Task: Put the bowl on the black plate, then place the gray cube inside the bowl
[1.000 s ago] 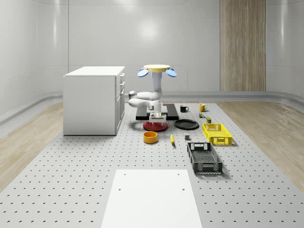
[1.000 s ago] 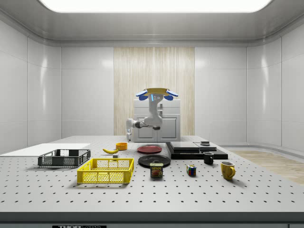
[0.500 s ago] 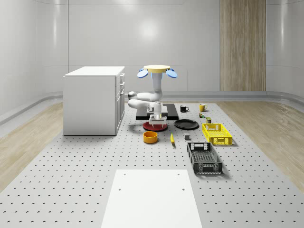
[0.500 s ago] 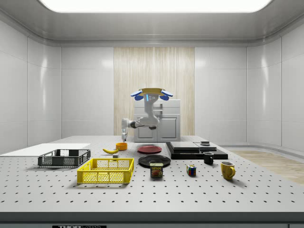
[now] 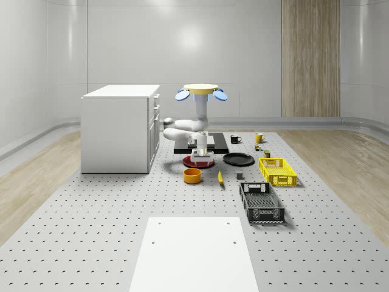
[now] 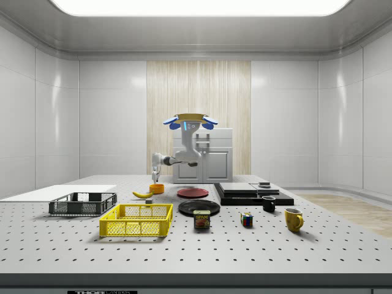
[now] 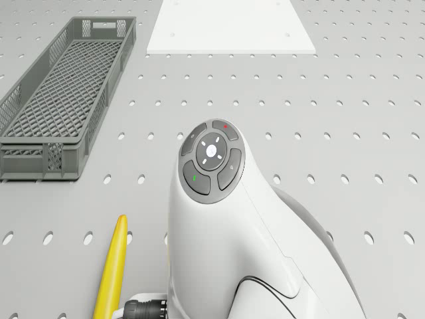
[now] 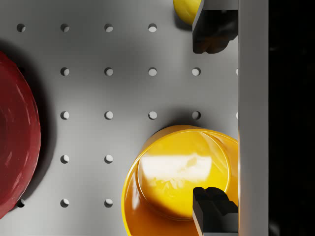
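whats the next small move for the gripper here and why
Probably shift the gripper sideways until the bowl is centred under it, then descend. In the wrist view the open fingers sit over the bowl's rim, off-centre. The drone hovers above the table, the bowl is not gripped yet.

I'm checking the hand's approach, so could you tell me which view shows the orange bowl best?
The wrist view: the bowl lies close below, open side up, under one of the hand's fingertips. The whole-scene view and side view show it small on the table.
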Robot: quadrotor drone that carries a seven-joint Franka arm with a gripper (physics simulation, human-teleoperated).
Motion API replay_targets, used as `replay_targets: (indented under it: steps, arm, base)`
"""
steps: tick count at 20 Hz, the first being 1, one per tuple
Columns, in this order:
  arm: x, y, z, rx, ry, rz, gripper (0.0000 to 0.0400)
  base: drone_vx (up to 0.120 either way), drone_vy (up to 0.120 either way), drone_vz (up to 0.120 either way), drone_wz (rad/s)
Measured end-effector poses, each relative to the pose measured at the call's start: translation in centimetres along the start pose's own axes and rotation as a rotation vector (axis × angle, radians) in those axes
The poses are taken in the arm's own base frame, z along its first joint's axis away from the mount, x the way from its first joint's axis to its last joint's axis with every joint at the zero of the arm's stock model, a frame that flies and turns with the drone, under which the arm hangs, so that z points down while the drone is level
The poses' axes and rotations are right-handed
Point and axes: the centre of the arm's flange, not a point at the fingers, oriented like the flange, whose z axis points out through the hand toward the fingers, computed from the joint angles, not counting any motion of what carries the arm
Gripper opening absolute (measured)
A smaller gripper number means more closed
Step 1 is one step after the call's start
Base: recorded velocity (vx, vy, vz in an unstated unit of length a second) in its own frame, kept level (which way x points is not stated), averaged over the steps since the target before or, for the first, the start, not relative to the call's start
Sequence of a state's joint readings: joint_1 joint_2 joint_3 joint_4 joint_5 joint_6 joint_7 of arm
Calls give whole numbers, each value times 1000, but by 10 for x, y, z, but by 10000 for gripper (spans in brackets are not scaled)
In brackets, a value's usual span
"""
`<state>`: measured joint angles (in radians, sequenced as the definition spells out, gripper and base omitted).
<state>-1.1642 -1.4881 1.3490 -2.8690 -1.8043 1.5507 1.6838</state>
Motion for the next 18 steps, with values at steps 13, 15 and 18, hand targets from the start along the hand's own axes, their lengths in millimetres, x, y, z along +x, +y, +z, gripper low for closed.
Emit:
replay_targets:
  steps: [13,15,18]
  arm:
    - [7,6,38,0,0,0,400]
    - [7,7,44,0,0,0,400]
    - [10,6,50,0,0,0,400]
  base:
    - [0,0,0,0]
    - [0,0,0,0]
    - [0,0,0,0]
